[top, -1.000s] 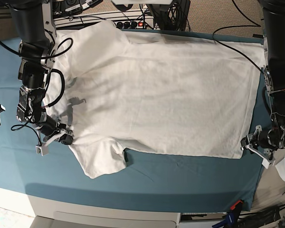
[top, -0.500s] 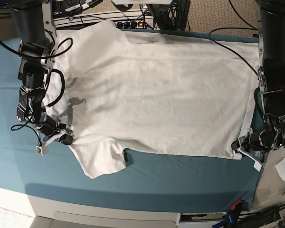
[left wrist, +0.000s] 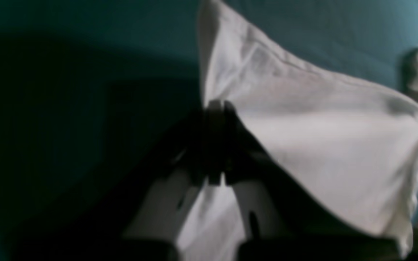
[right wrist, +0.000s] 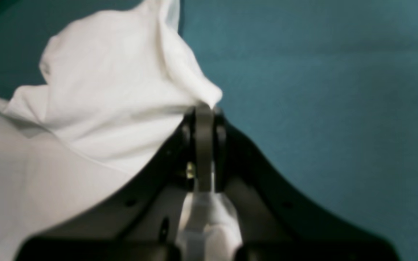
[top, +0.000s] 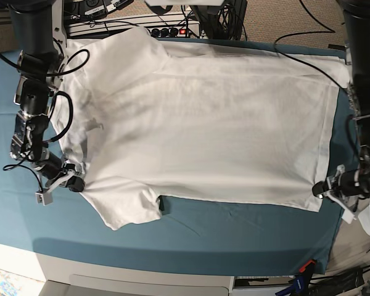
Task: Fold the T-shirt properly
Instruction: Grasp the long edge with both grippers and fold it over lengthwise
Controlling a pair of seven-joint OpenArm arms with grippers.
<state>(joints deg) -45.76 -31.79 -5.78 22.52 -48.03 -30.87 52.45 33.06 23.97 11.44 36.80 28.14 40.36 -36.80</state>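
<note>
Both wrist views are soft, out of focus. Left wrist: left gripper [left wrist: 216, 108] is a dark blur, fingertip outlines smeared, lower body cut off by the bottom edge. The T-shirt [left wrist: 321, 145] runs off the right and bottom edges, so hem stitching can't be made out. Left part of the teal table cloth [left wrist: 67, 108] sits in deep shadow, no detail.

Right wrist: right gripper [right wrist: 204, 108] base is cropped at the bottom, and cloth leaves the frame on the left.

Base view: both arms are cut by the top edge. The collar isn't discernible. Small dark patch [top: 162, 205] under the shirt's near edge, can't tell what it is.
</note>
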